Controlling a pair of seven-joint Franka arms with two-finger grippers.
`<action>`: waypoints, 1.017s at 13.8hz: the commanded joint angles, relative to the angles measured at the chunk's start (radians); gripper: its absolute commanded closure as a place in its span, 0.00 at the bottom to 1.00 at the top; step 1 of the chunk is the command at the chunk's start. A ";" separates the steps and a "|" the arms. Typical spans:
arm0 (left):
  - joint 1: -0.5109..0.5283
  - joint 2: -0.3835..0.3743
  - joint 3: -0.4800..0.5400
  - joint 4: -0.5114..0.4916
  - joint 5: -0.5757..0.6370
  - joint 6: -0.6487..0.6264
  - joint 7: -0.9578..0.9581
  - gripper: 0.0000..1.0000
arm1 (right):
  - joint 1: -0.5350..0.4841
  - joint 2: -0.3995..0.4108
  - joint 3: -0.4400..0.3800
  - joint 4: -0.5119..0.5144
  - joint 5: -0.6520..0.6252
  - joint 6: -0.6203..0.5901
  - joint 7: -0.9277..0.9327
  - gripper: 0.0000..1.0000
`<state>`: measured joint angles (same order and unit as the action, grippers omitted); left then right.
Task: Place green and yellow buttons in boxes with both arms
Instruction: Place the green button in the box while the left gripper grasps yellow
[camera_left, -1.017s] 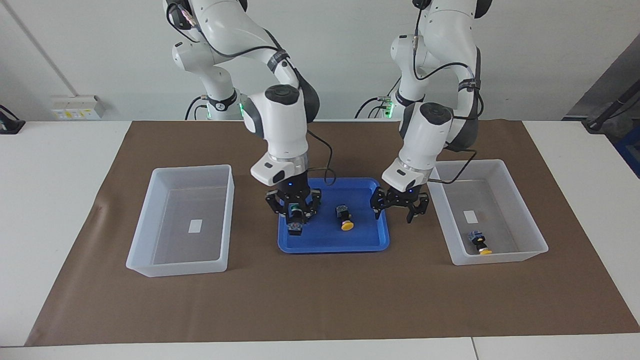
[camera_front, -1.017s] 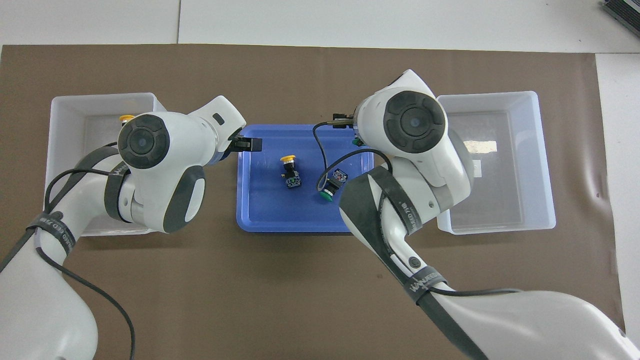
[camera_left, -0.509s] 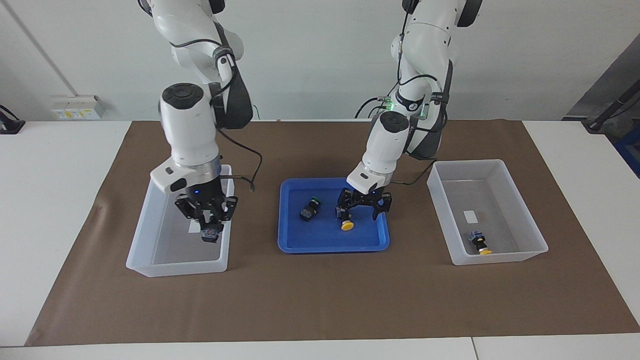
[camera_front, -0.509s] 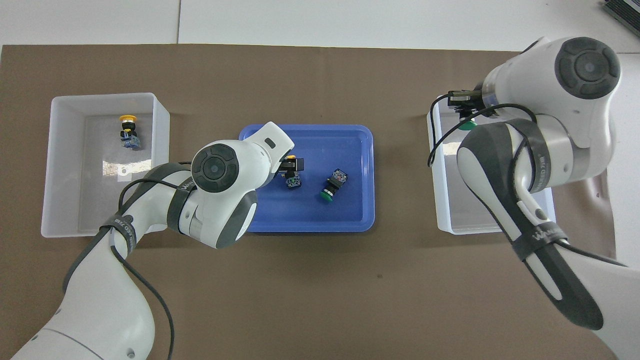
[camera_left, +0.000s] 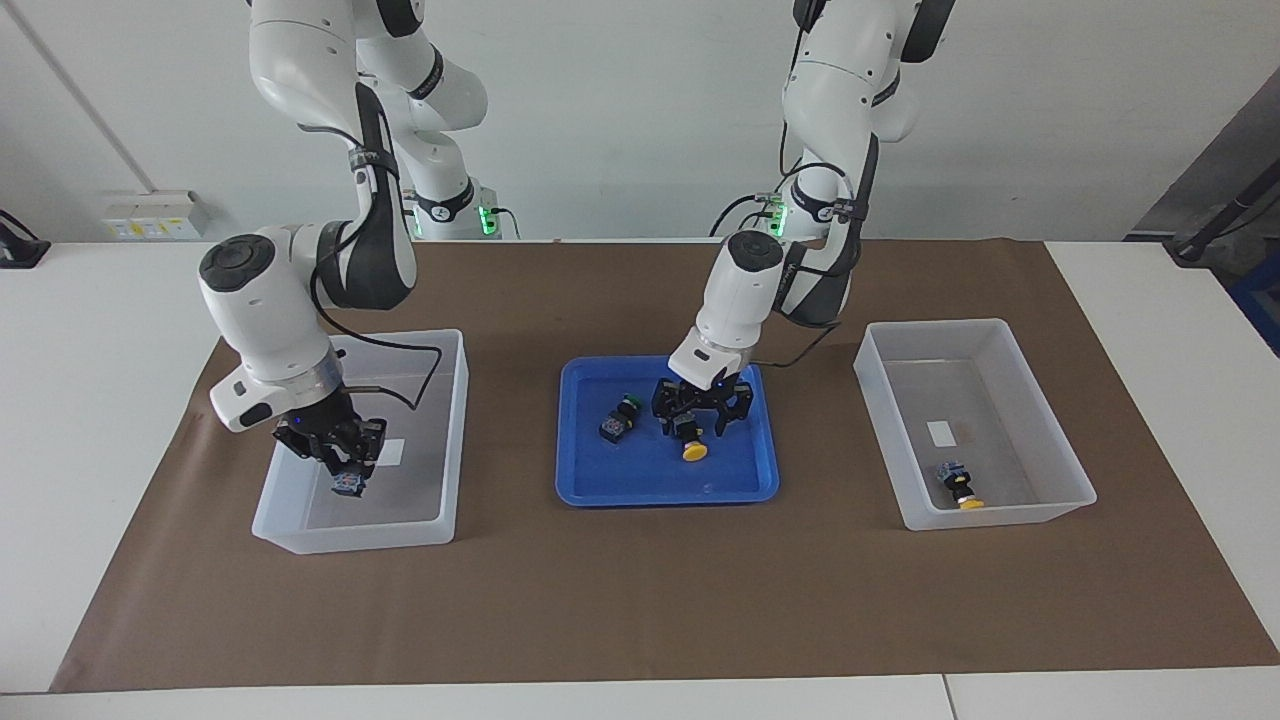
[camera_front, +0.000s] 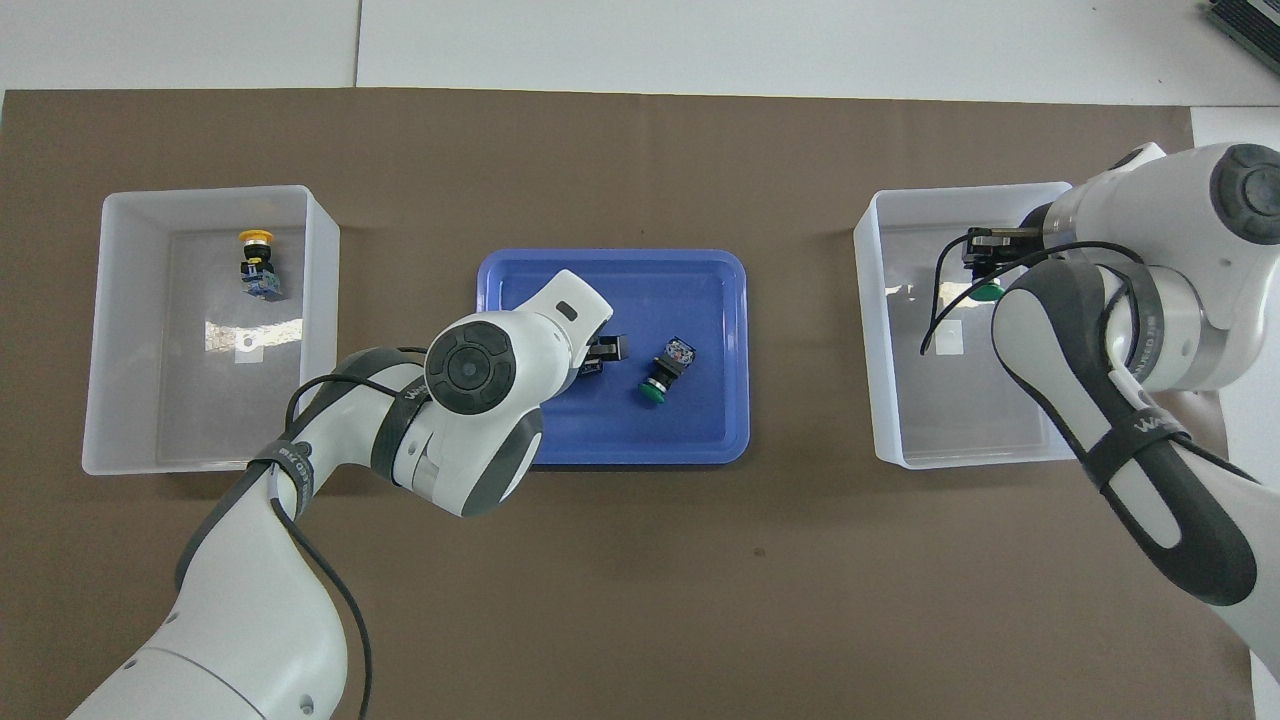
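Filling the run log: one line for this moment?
right end effector: holds green-capped button, over translucent white bin | left end effector: down around yellow mushroom-cap button in shallow blue tray

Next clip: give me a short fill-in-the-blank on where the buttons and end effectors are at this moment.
1. The right end effector holds a button with a ___ cap over a box.
2. The left end effector is down over the ___-capped button in the blue tray.
3. The box at the left arm's end holds ___ button.

Missing words: green; yellow; one
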<state>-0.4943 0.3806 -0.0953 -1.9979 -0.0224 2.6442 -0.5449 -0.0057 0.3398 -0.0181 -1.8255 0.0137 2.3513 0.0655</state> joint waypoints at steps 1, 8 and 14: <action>-0.023 -0.019 0.017 -0.045 0.007 0.025 -0.006 0.98 | -0.022 0.007 0.014 -0.024 0.023 0.049 -0.010 0.65; 0.078 -0.118 0.023 -0.038 0.009 -0.058 0.026 1.00 | -0.007 -0.054 0.014 0.011 0.025 -0.050 0.034 0.00; 0.354 -0.272 0.022 -0.006 0.009 -0.294 0.396 1.00 | 0.183 -0.113 0.018 0.028 0.026 -0.113 0.319 0.00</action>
<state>-0.2079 0.1417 -0.0625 -1.9989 -0.0222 2.3951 -0.2399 0.1048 0.2282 0.0004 -1.7918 0.0199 2.2336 0.2711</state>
